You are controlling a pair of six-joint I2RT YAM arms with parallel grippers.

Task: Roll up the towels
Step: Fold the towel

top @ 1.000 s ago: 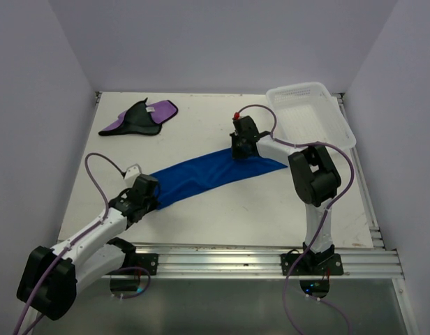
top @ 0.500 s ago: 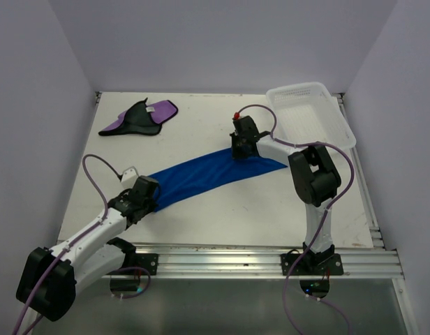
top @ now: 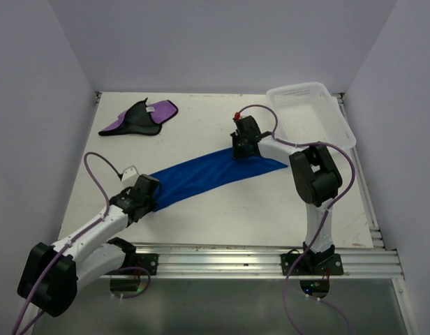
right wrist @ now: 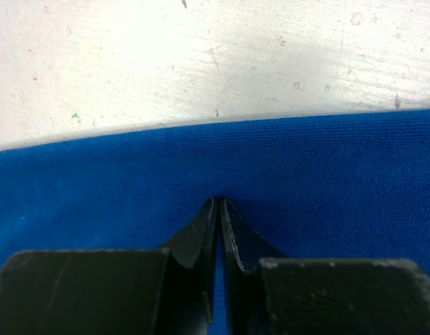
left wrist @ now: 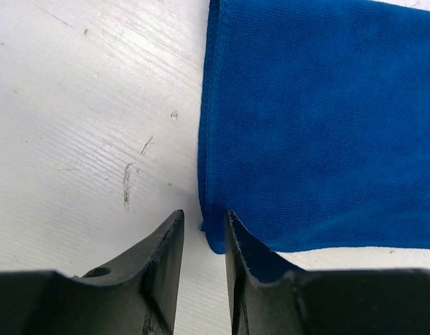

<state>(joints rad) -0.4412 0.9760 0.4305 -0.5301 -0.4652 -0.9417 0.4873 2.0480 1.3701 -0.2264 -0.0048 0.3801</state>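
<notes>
The scuffed white bench carries a blue towel stretched across its middle, a purple-and-black towel well beyond the blue towel's left end, and a white mesh basket beyond its right end.

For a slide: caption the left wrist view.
Left gripper, jaws slightly apart, at the corner of the blue towel on the white table.
</notes>
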